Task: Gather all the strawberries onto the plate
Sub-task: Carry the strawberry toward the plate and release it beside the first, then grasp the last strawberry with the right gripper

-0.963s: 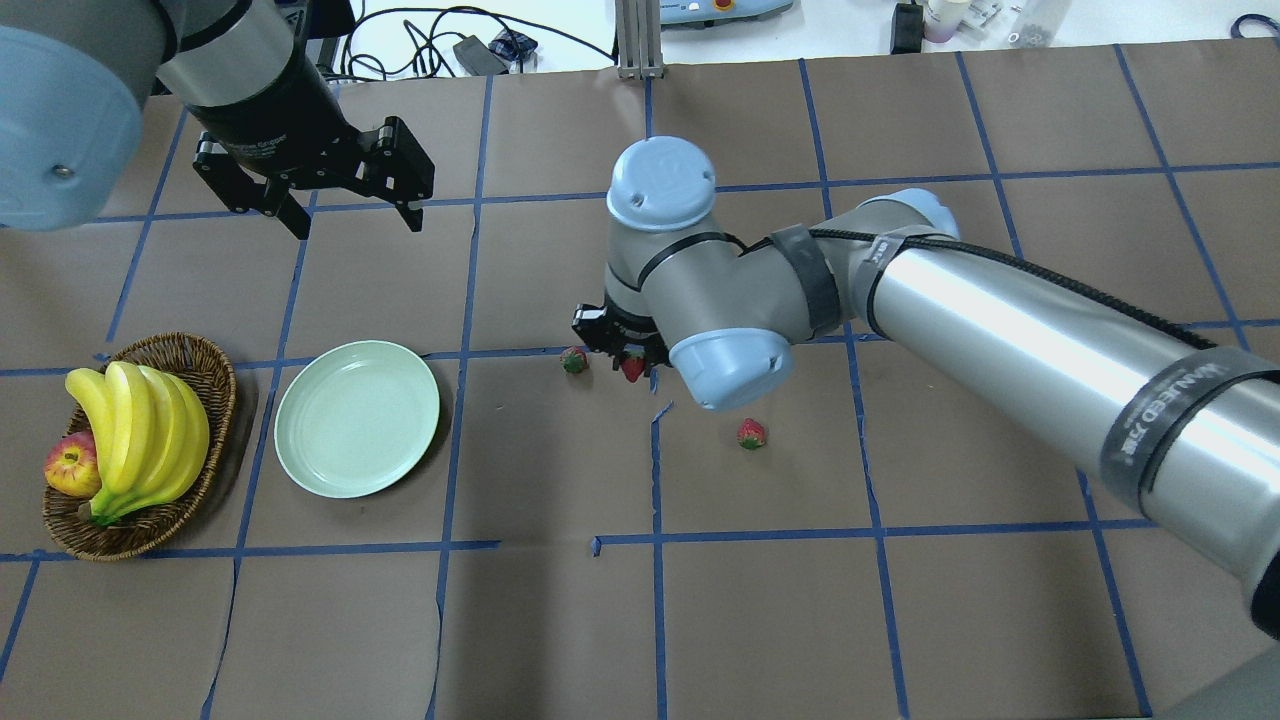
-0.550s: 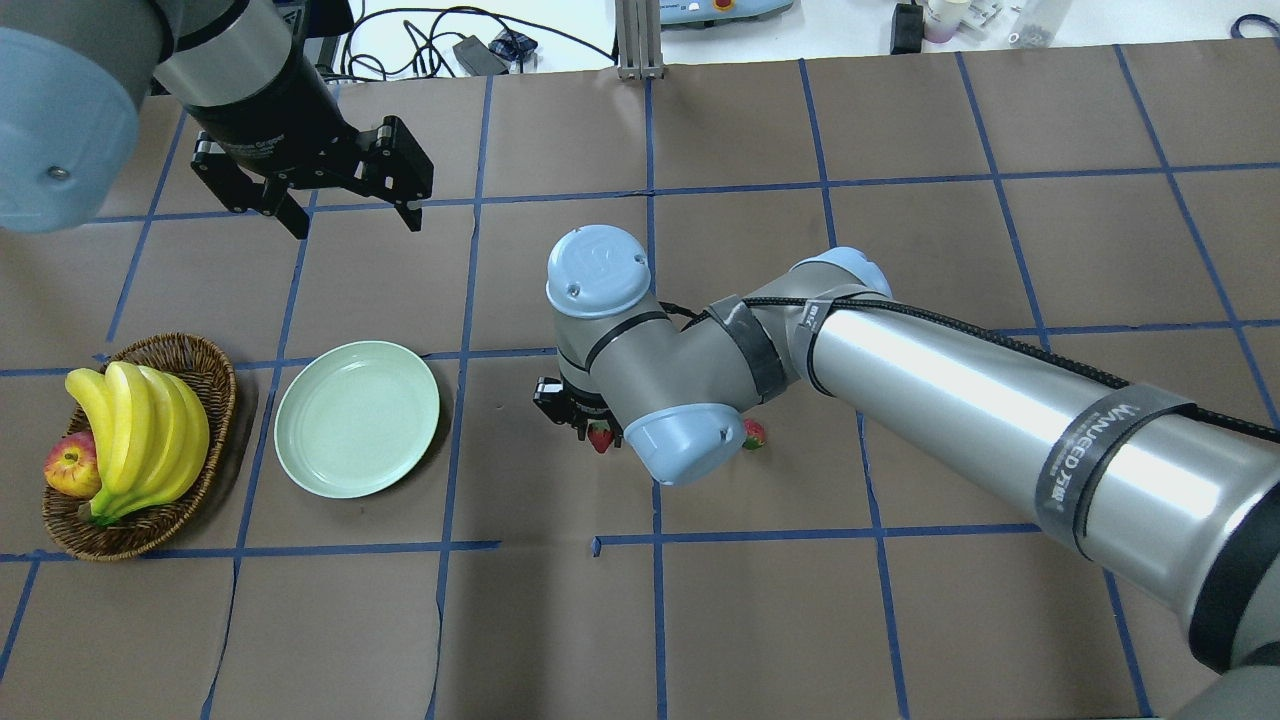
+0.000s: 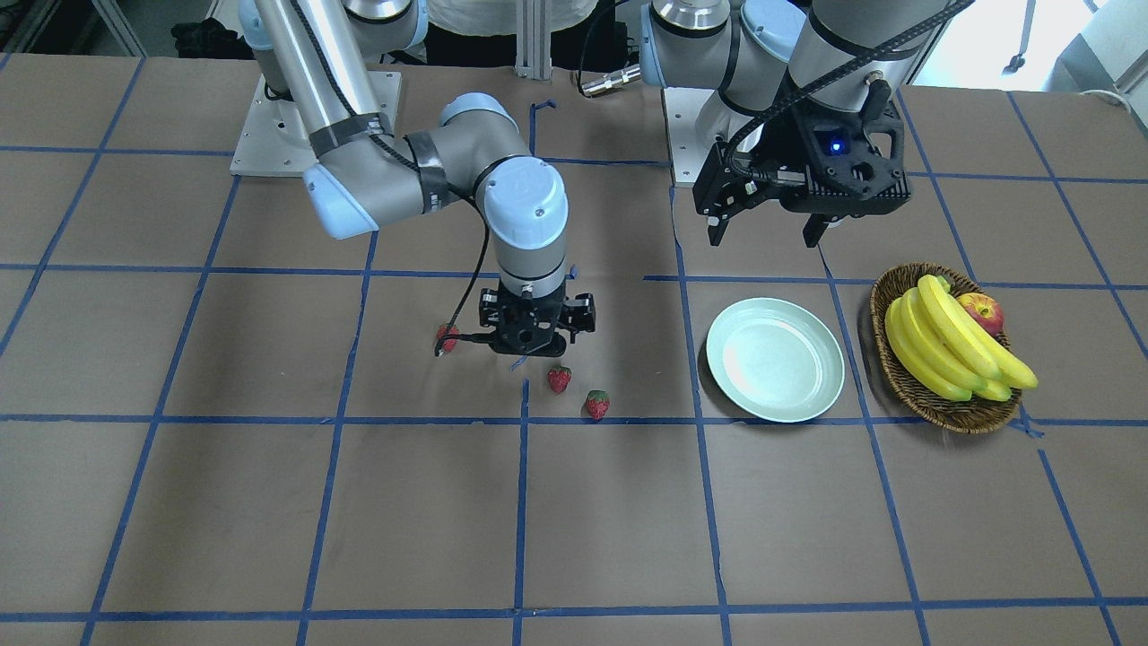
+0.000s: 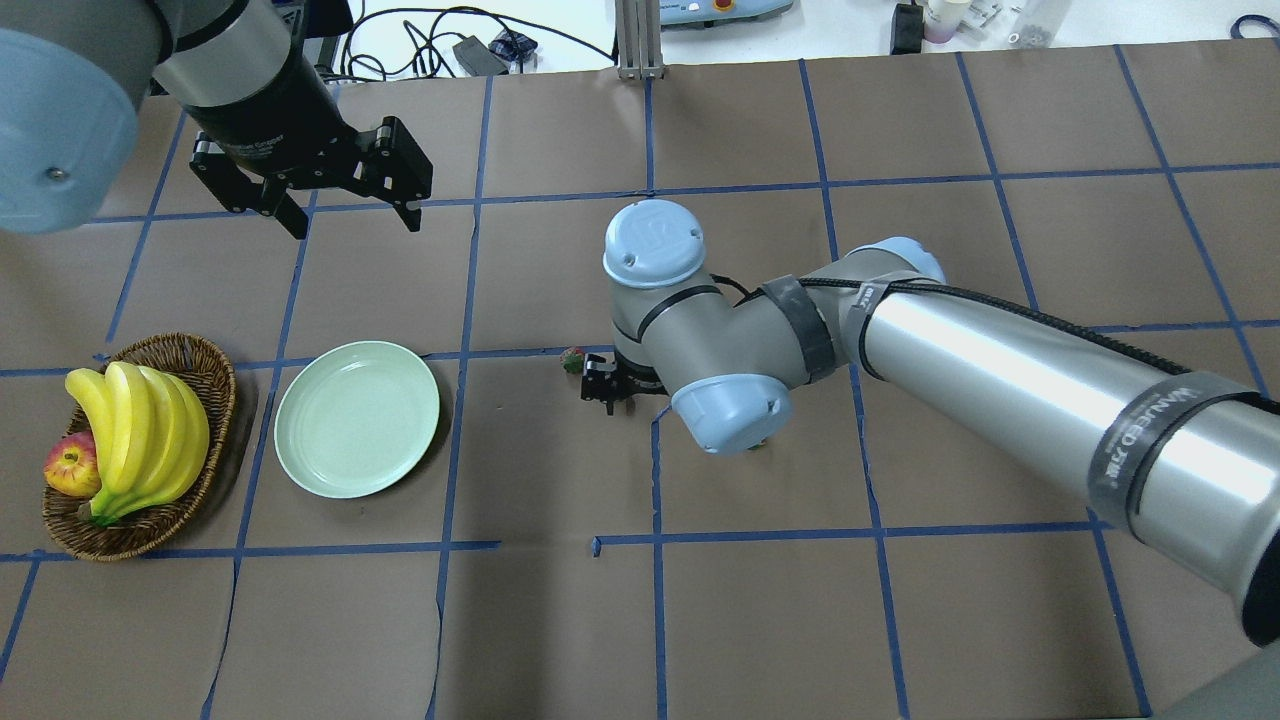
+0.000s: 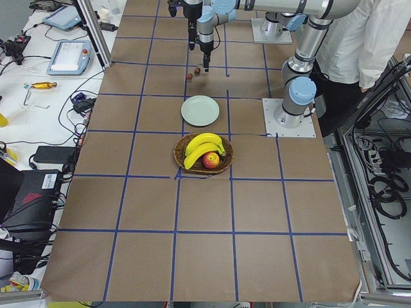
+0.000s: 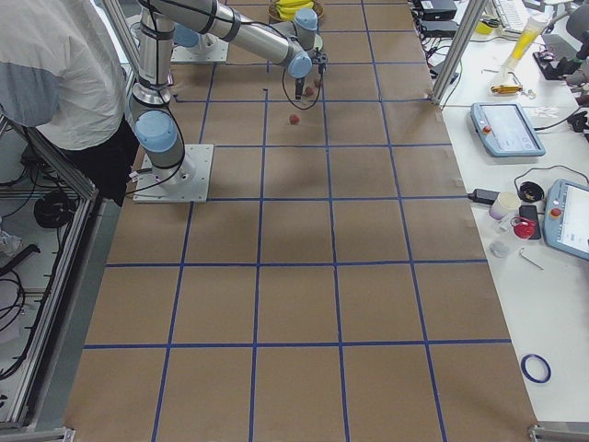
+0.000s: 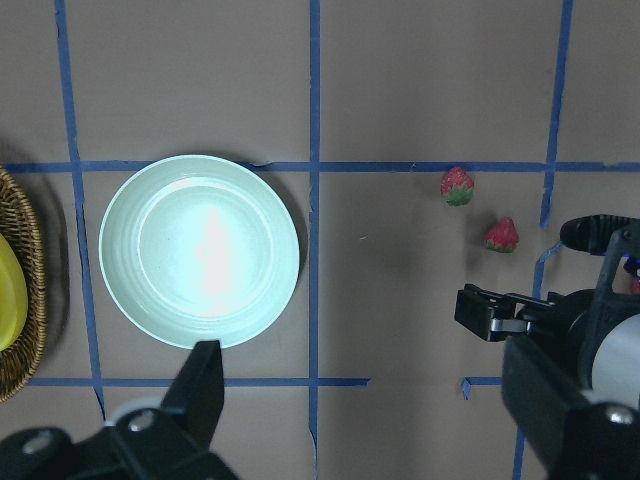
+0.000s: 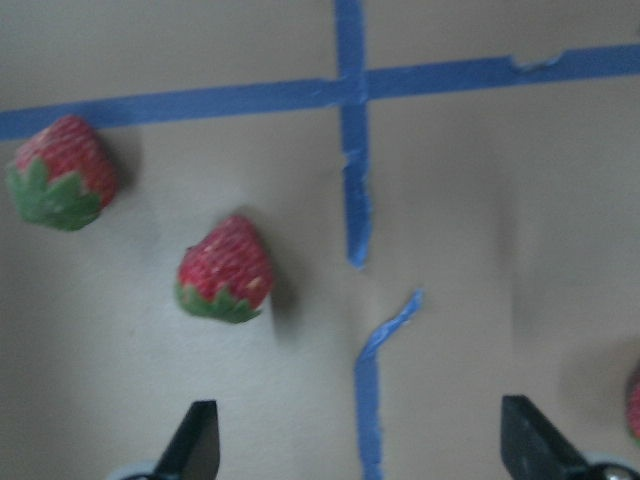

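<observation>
- The right gripper (image 3: 534,345) points straight down, low over the table (image 3: 269,502). Its jaws are spread wide. The wrist view shows its fingertips (image 8: 200,440) far apart, with only brown paper and blue tape between them. It grasps nothing and touches nothing.
- The nearest strawberry (image 8: 225,268) lies on the table just ahead of this gripper, outside the gap, on the side toward the plate.
- A second strawberry (image 8: 60,172) lies a little further out on that same side, near the first but not touching it.
- The third strawberry (image 3: 447,336) lies on the gripper's opposite side, away from the plate. It is near the gripper but clear of the fingers.
- The plate (image 3: 775,359) sits well apart from the right gripper, on the robot's left.
- The left gripper (image 3: 765,231) hangs above the table on the robot's side of the plate. Its jaws are parted and it holds nothing.
- Beyond the plate from the right gripper stands a wicker basket (image 3: 964,423) holding bananas (image 3: 951,345) and an apple (image 3: 982,312).
</observation>
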